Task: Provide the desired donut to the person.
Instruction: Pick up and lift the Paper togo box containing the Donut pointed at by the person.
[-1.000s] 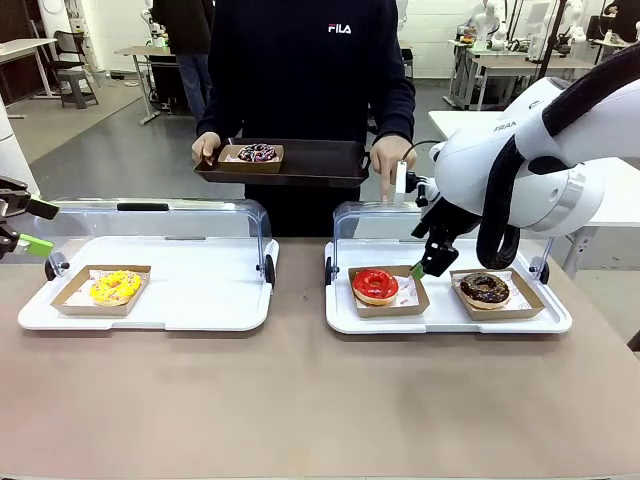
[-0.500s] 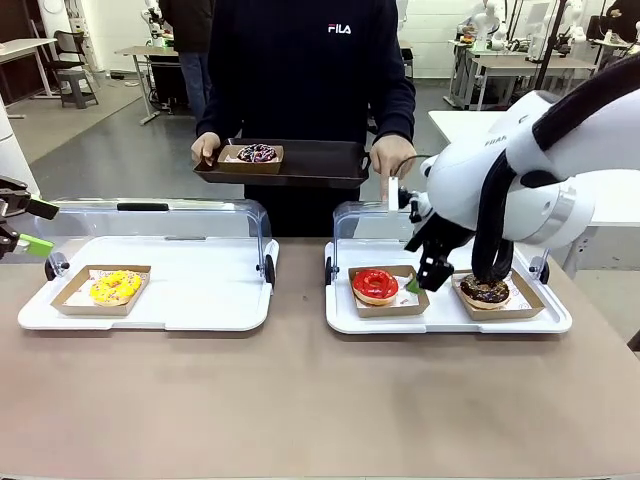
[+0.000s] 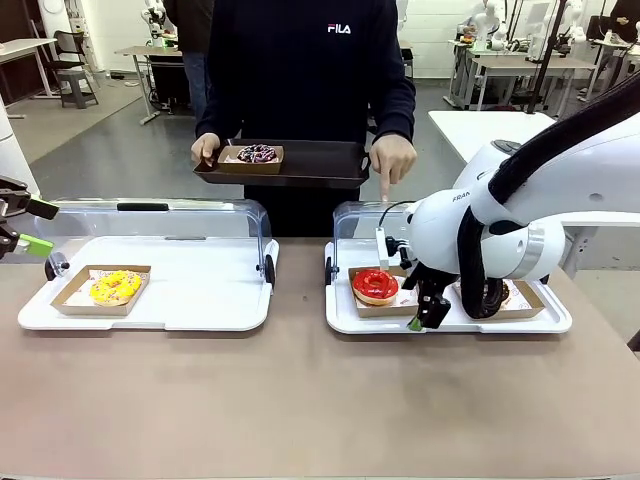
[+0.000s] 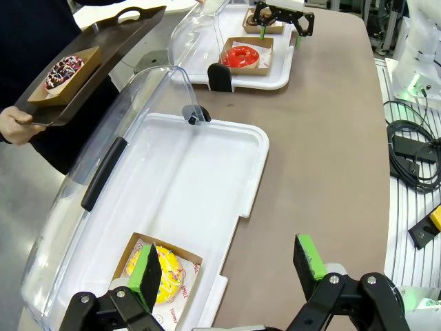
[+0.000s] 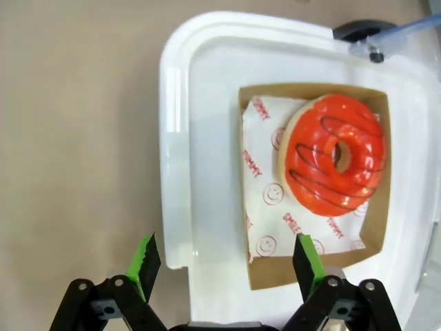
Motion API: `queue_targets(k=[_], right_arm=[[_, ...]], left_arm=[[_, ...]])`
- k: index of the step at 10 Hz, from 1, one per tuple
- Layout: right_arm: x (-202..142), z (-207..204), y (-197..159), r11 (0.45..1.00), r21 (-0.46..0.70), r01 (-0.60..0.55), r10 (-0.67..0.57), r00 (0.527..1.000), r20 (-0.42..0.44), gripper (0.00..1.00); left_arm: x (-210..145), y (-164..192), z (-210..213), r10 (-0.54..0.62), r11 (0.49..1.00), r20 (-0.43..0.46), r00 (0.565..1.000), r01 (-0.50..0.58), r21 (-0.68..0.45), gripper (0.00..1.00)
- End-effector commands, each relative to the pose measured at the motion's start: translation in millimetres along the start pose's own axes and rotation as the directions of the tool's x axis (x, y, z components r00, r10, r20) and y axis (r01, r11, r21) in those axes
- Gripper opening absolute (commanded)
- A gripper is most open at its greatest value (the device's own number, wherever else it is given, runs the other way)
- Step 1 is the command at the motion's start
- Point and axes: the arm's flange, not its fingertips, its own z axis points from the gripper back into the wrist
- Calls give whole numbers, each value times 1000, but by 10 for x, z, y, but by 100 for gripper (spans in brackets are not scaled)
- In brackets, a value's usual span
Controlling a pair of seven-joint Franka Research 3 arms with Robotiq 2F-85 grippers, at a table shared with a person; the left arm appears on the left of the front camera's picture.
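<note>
On our brown tabletop (image 3: 300, 400), our left gripper (image 4: 229, 261) sits at nine o'clock, jaws open and empty. Our right gripper (image 3: 424, 315) hangs low, jaws open, with the red donut (image 3: 375, 284) at ten o'clock from it. Nothing is picked up yet. Farther off, the person (image 3: 310, 70) points down, dark tray (image 3: 310, 172) ready.

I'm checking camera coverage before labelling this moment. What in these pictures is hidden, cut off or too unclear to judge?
Chocolate donut: front view, mostly hidden behind the right arm.
Left gripper: front view, cut off by the left edge.
Yellow donut: left wrist view, partly covered by a green finger pad.
Right gripper: front view, largely hidden by its own wrist.
</note>
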Motion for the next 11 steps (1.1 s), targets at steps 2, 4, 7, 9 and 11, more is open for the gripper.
queue_targets(k=[2,4,7,9,11], right_arm=[[13,45,-80,999,30,-33,34,999,-23,100],[6,-16,-133,998,28,-52,53,998,-26,100],[-11,-86,-217,999,8,-38,39,998,-54,49],[-10,-137,-242,999,25,-34,36,997,-73,0],[-28,-138,-249,999,29,-41,43,996,-81,0]], left_arm=[[-17,6,8,1,1000,17,1000,-1,-3,100],[-17,6,8,1,1000,17,1000,-1,-3,100],[-17,6,8,1,1000,17,1000,-1,-3,100],[-17,6,8,1,1000,17,1000,-1,-3,100],[-17,6,8,1,1000,17,1000,-1,-3,100]])
